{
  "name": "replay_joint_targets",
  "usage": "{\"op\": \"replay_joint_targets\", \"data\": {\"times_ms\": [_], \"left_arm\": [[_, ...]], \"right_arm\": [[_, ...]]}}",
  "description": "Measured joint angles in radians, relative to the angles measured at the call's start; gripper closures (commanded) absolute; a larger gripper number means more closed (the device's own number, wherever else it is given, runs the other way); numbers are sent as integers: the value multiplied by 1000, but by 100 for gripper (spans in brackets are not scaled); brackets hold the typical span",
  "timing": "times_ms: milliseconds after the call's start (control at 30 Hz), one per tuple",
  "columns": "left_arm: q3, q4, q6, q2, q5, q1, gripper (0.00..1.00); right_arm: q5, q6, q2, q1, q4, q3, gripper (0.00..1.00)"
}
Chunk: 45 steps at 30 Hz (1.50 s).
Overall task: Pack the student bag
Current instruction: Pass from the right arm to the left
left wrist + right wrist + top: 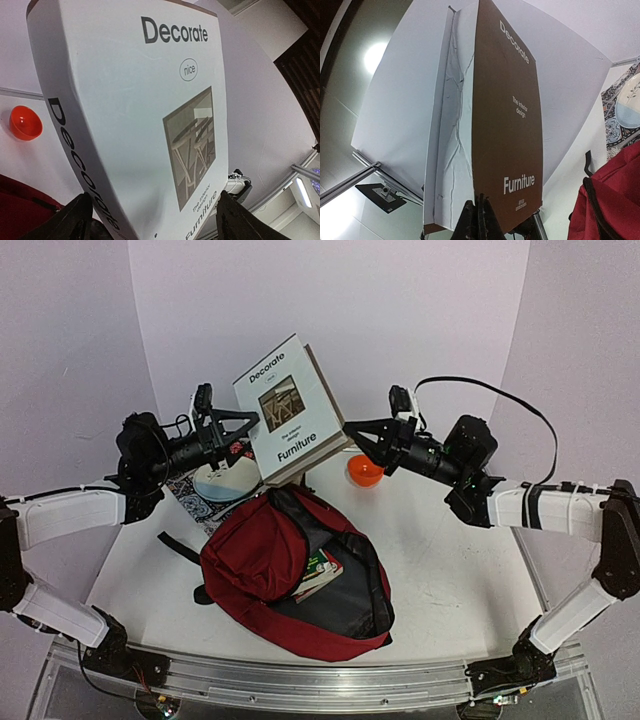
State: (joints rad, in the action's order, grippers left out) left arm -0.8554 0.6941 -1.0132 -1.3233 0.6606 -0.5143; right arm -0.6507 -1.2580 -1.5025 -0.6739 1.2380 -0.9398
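The student bag point(260, 550), dark red with grey lining, lies open on the table in the top view, and a small book point(318, 573) shows in its mouth. Its red fabric also shows in the right wrist view point(615, 200). Above the bag a thick white book point(290, 405) titled "Decorate Furniture" is held up tilted. My right gripper point(348, 427) is shut on the lower edge of the book's brown back cover point(505, 140), fingers pinched together point(480, 202). My left gripper point(248, 427) stands wide open at the spine side, the book's lower corner point(140, 110) between its fingers point(154, 196).
An orange bowl point(364, 471) sits on the table behind the bag, right of the book. A pale blue and white dish point(225, 478) rests on a patterned mat point(200, 502) at back left. A black strap point(178, 547) trails left from the bag.
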Motion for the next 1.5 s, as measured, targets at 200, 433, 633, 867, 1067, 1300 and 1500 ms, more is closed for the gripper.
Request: {"op": "replay_joint_targets", "data": {"times_ms": [200, 433, 633, 867, 1067, 1300, 1500], "left_arm": [[39, 145, -87, 0, 12, 16, 21], [90, 243, -165, -30, 4, 27, 16], [112, 249, -174, -44, 1, 26, 13], [112, 243, -174, -72, 0, 21, 11], [112, 221, -173, -89, -1, 20, 10], [114, 219, -172, -107, -1, 20, 10], [114, 216, -168, -94, 3, 20, 25]], "right_arm": [[-15, -43, -24, 0, 48, -16, 100], [-21, -116, -58, 0, 74, -22, 100], [-26, -138, -66, 0, 59, -22, 100], [-31, -145, -66, -1, 45, -23, 100], [-38, -149, -66, -1, 25, -23, 100], [-45, -152, -68, -10, 16, -24, 100], [-45, -155, -89, -10, 16, -24, 100]]}}
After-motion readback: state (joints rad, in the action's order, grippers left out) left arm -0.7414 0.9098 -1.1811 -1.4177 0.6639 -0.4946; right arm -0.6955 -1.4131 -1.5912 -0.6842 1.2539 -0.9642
